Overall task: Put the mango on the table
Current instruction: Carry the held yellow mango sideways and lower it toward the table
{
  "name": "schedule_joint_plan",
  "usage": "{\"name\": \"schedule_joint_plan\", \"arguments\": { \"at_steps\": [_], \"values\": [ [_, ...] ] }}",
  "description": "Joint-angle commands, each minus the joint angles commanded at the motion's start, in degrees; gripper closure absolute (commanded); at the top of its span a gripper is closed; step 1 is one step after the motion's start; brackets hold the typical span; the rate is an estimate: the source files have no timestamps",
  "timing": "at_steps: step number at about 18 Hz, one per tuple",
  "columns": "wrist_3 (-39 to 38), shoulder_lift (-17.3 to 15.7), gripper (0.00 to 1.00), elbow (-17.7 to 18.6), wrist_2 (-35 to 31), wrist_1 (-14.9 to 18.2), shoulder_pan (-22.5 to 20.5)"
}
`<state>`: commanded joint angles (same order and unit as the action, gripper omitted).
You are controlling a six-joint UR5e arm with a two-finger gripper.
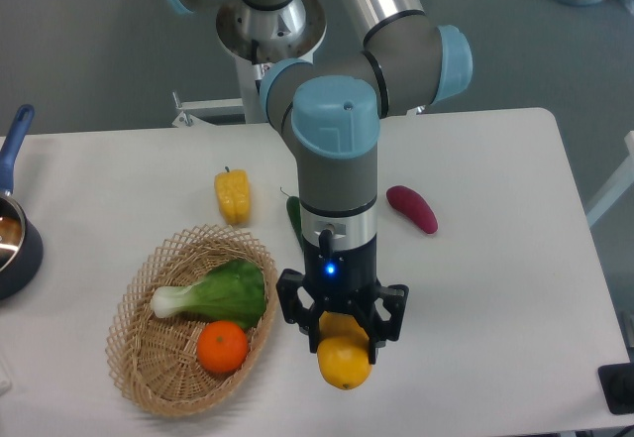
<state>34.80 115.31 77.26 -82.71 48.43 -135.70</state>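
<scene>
Between my two fingers, directly under my wrist, sits the mango (pixel 344 362): my gripper (pixel 343 330) is closed on its upper half, and the fruit hangs below the fingertips with its slightly pointed end toward the front edge of the table (pixel 495 288). Its long axis looks roughly vertical, though the view from above makes that hard to judge. What matters for setting it down is what lies straight beneath, and that looks like bare white tabletop; whether the mango already touches it I cannot tell. Just to one side is the rim of the wicker basket (pixel 260 328), close to my fingers, with an orange (pixel 222 346) and a leafy green (pixel 213 295) inside. Farther back lie a yellow pepper (pixel 233 195) and a dark red vegetable (pixel 412 208), well apart from me.
</scene>
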Motion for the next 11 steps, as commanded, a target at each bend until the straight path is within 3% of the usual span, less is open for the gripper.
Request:
{"name": "schedule_joint_plan", "arguments": {
  "at_steps": [3, 11],
  "values": [
    [0.44, -1.48, 0.67, 1.66, 0.09, -0.09, -0.87],
    [1.23, -4.13, 0.67, 2.02, 0.09, 0.61, -3.60]
  ]
}}
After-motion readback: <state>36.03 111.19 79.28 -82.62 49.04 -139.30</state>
